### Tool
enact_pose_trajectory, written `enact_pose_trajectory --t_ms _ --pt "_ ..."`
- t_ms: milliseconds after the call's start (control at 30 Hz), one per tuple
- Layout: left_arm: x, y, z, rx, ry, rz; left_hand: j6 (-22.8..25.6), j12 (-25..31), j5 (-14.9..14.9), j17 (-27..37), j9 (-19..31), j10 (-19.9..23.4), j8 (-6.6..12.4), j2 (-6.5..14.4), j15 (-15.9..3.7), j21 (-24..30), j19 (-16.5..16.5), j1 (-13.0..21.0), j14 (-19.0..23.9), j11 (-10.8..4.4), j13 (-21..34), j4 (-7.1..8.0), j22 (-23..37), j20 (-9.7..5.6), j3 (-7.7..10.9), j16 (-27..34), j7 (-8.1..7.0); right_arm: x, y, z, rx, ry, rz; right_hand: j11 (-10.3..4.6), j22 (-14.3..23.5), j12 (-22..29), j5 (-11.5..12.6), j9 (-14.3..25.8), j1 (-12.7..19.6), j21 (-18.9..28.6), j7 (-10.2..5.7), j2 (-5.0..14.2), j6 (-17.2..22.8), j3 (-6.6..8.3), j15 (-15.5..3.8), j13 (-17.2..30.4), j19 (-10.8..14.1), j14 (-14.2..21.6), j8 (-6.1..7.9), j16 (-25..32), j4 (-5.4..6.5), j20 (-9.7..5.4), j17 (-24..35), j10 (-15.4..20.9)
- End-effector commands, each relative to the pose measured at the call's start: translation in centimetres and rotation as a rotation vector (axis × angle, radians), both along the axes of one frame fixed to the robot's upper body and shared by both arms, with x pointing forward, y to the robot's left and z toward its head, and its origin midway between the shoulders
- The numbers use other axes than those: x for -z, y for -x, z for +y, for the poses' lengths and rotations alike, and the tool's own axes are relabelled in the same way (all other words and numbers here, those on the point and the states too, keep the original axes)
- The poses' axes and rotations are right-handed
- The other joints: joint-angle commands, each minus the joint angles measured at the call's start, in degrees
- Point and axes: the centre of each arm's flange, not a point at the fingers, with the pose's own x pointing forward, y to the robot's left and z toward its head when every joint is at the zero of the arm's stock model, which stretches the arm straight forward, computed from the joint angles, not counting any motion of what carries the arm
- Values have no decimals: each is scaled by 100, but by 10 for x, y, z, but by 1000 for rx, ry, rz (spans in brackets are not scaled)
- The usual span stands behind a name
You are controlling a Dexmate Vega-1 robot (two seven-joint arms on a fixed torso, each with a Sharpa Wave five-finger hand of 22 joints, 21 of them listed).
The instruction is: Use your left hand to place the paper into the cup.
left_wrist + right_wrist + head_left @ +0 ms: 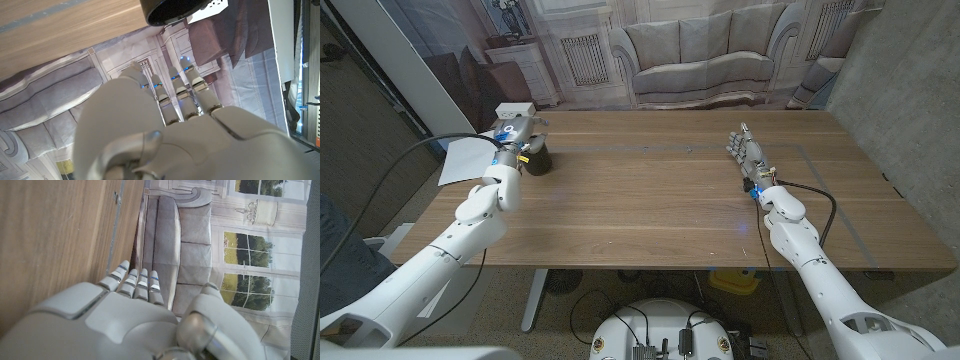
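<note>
**Left hand at the cup, paper lying beyond it**

Over the table's left end, in the head view, the left hand (512, 135) is hovering just beside the dark cup (538, 160), which is standing upright on the wooden table (650, 200) right next to the fingers. Those fingers are pinching nothing. The white paper (468, 160) is lying flat on the far side of the hand from the cup, at the table's edge. The right hand (746, 152) is hovering on edge well apart, fingers straight and holding nothing.

From the left wrist, the left hand (165, 135) is reaching with its fingers (192, 85) partly bent and close together, nothing visible between them, towards the cup's dark rim (172, 11).

From the right wrist, the right hand (130, 315) is keeping its fingers (135, 282) extended side by side, just beside the tabletop.
</note>
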Motion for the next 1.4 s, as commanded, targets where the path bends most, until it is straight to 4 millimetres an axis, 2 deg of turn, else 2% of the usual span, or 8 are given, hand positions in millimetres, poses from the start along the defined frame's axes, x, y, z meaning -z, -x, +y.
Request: enact_pose_trajectory --t_ms 33,400,567,667,867,1200,1400 --pt "-7 6 -8 15 -20 -15 -53 1 -16 9 -6 -30 -14 0 -794 17 -53 -50 -88 4 14 29 1 43 -3 -5 -2 1 6 -3 7 -1 -7 4 35 -17 4 34 38 0 0 17 30 7 -9 14 44 37 4 5 -10 -129 17 50" --pt "-16 20 -5 5 -15 -37 -123 -23 -26 0 -13 -195 -16 -84 -799 9 -203 -235 -245 -26 8 106 2 84 -81 -7 -10 2 8 0 5 2 -9 5 36 -18 3 34 39 -10 0 22 26 5 -8 14 48 37 3 5 -14 -128 17 47" --pt "-22 27 -3 9 -10 -53 -182 -19 -33 -5 -17 -257 -21 -153 -777 14 -262 -398 -299 -20 4 178 1 70 -160 5 -43 2 9 1 6 -1 -11 8 36 -16 3 34 38 -14 -5 23 29 4 -10 14 49 38 4 5 -14 -128 17 53" --pt "-24 31 -2 3 -4 -62 -174 4 -31 -8 -25 -237 -9 -258 -791 24 -282 -600 -322 -48 0 265 1 65 -274 18 -67 2 10 2 6 0 -14 -2 36 -16 3 34 37 -18 -5 24 29 3 -6 14 48 38 4 5 -15 -128 17 52" --pt "-28 36 1 4 4 -71 -199 0 -3 -8 -33 -279 -13 -337 -780 23 -323 -798 -358 -54 -4 356 0 70 -375 23 -45 3 11 2 7 3 -15 4 36 -17 2 34 35 -23 -3 24 23 0 -8 14 50 35 1 4 -16 -129 18 50" --pt "-36 45 3 11 23 -84 -298 -11 38 -5 -38 -370 -37 -353 -725 25 -387 -1079 -486 -14 -9 509 2 164 -482 8 -70 2 13 4 7 1 -16 14 37 -18 2 34 33 -31 -4 24 28 -4 -4 14 53 37 4 4 -19 -129 17 48" --pt "-38 48 3 6 13 -86 -323 -19 53 -6 -40 -422 -40 -372 -721 23 -412 -1162 -505 8 -11 550 1 186 -521 13 -65 3 14 4 8 1 -19 2 37 -14 3 34 33 -37 -8 24 23 -6 -5 14 55 35 1 3 -22 -129 17 58"
